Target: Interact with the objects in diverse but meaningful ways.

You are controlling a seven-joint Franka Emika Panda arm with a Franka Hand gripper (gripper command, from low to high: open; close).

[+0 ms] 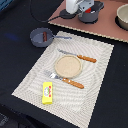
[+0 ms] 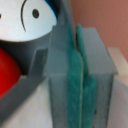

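Dark desk [image 1: 112, 90] carries a pale striped placemat [image 1: 95, 62] in the middle. On the mat: a round tan plate [image 1: 67, 64], a brown-handled knife [image 1: 80, 57] just beyond it, and a brown-handled fork [image 1: 66, 80] just nearer. A yellow block with red marks [image 1: 47, 92] lies at the mat's near end. A dark grey pan [image 1: 41, 37] sits at the mat's far-left edge, something reddish inside.

End effector [image 1: 80, 8] is at the far side, over a pinkish board [image 1: 107, 25], against a dark grey pot [image 1: 91, 13]. The wrist view shows green-padded fingers [image 2: 75, 75] part open, beside a red tomato [image 2: 7, 70].
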